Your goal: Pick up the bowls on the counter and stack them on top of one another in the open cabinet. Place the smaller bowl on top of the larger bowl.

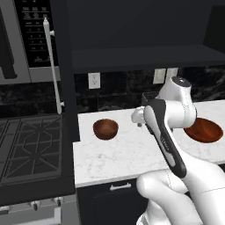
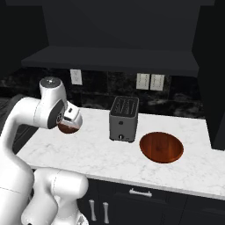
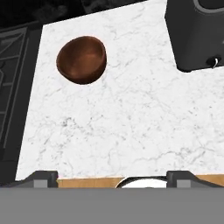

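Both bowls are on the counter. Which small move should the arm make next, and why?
Probably bring the open gripper over the larger bowl and lower it to the rim. That bowl must go into the open cabinet first, as the base of the stack. It and the smaller bowl both sit on the counter, and the gripper holds nothing.

I'm working in a rendered home kitchen: a white marble counter (image 2: 83,149) over dark drawers, a black gas stovetop (image 1: 30,145) beside it, and a steel microwave (image 1: 26,39) with a long handle above that. I also see a toaster (image 2: 124,118), wall outlets (image 2: 149,81) on the dark backsplash and a dark wall cabinet (image 2: 114,59) overhead.
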### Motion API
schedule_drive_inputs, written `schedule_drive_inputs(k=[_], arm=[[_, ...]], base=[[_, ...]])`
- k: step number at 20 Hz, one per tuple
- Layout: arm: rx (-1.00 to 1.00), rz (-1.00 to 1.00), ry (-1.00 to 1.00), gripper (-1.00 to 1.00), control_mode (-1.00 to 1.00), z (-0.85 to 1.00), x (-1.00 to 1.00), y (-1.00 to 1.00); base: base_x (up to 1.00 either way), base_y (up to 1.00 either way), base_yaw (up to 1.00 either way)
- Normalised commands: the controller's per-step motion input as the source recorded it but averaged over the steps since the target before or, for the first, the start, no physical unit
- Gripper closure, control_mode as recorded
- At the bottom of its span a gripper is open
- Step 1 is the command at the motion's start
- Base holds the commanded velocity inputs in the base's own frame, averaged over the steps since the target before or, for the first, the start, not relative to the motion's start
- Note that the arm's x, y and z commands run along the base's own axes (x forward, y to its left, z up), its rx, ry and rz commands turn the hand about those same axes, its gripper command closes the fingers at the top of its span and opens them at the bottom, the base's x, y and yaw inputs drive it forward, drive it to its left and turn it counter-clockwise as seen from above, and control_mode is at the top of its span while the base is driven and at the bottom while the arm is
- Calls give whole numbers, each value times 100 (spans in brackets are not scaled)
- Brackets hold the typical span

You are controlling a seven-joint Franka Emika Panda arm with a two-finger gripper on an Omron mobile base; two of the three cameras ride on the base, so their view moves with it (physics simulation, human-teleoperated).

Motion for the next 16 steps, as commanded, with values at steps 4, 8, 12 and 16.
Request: schedule_drive_inputs(k=[4,8,12,16], arm=[[0,-7,8,-100,-100,-21,54,20],[0,-5,9,-100,-100,-29,61,3],[5,-7,1,-100,-100,-13,50,0],[15,-10,-2,-100,-100,-30,40,11]], base=[[0,0,0],[0,0,0],[0,0,0],[0,0,0]])
